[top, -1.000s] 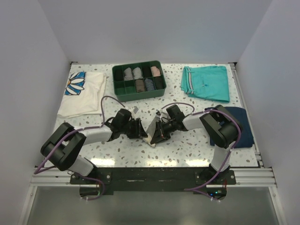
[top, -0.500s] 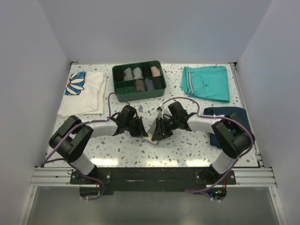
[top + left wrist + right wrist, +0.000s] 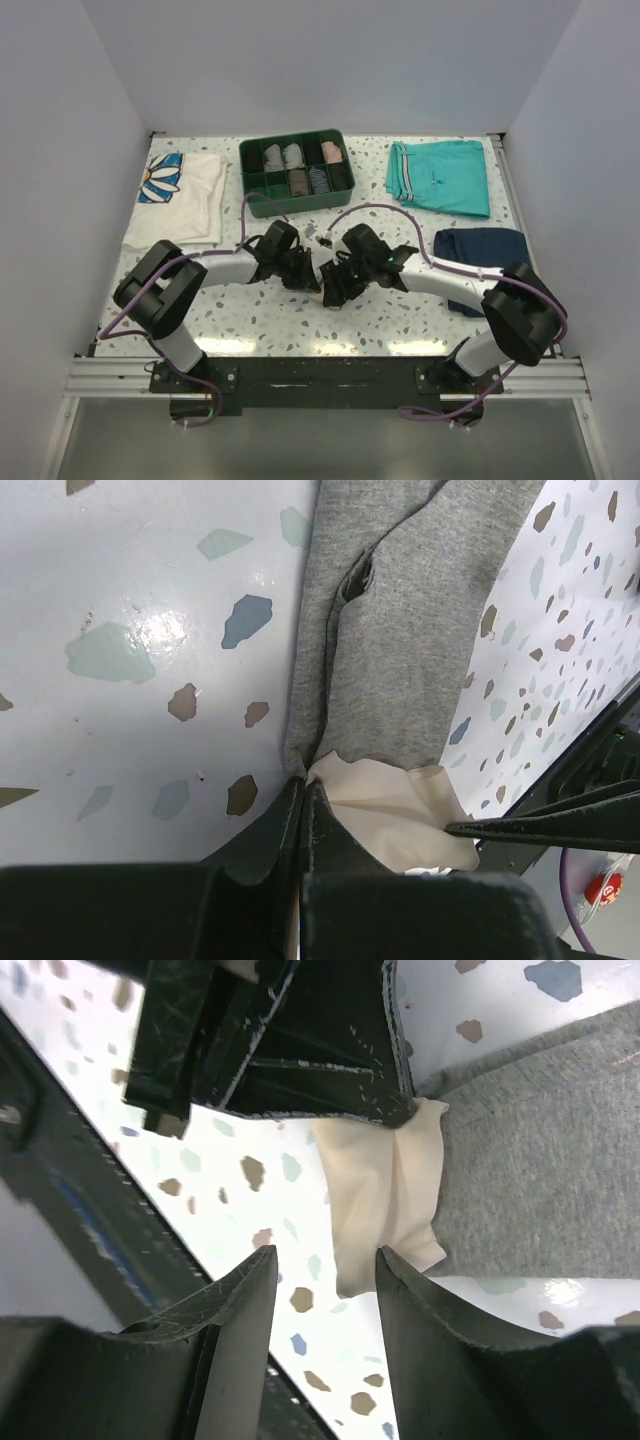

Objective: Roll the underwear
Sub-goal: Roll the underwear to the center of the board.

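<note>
The underwear (image 3: 400,630) is grey cloth with a cream inner flap (image 3: 385,815), lying on the speckled table. In the top view only a sliver of the underwear (image 3: 322,297) shows between the two grippers. My left gripper (image 3: 305,780) is shut on the underwear's edge where grey meets cream; it sits at the table's middle (image 3: 300,272). My right gripper (image 3: 325,1258) is open, one finger touching the cream flap (image 3: 385,1190), the grey part (image 3: 540,1180) beside it. The right gripper (image 3: 335,283) faces the left one closely.
A green divided tray (image 3: 243,170) with rolled garments stands at the back middle. Teal shorts (image 3: 440,177) lie back right, a navy folded garment (image 3: 495,260) at the right, a white daisy-print shirt (image 3: 180,195) at the left.
Both grippers have hardly moved across the table. The right arm's elbow has swung out to the right. The cloth that stood up between the grippers now sits lower and mostly hidden.
</note>
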Available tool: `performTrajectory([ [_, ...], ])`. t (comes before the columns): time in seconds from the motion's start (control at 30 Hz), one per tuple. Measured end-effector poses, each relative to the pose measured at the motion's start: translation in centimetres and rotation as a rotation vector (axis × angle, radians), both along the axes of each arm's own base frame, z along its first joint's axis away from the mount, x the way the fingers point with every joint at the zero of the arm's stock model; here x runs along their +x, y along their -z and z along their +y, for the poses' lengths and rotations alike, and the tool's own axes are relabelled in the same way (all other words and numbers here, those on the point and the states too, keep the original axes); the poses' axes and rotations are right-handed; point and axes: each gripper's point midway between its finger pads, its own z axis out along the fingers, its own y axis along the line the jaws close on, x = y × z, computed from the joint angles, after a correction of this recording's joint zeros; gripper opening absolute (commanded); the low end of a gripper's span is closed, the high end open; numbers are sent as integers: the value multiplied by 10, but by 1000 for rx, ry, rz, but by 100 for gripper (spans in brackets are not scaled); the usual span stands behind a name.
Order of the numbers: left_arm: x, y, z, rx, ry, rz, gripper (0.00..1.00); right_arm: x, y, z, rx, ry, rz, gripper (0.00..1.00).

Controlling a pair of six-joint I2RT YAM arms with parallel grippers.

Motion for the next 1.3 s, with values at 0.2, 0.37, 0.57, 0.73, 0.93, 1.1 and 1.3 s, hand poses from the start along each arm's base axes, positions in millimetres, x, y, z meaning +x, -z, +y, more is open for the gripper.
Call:
performTrajectory([
  [0.2, -1, 0, -1, -3, 6, 3, 0, 3, 10, -10, -96, -25, -85, 48],
  [0.37, -1, 0, -2, -7, 17, 5, 0, 7, 13, -13, -130, -37, -135, 49],
  [0.57, -1, 0, -4, -12, 23, 12, 0, 3, 17, -10, -155, -60, -158, 49],
  [0.73, -1, 1, -6, -17, 29, 19, 0, -6, 25, -5, -184, -93, -169, 48],
  [0.93, -1, 0, -7, -20, 32, 20, 0, -5, 32, -9, -233, -85, -204, 35],
  [1.1, -1, 1, -7, -20, 36, 18, 0, -2, 41, -21, -283, -50, -221, 14],
  [1.3, -1, 1, -7, -19, 42, 14, 22, -2, 43, -18, -261, -24, -216, 4],
])
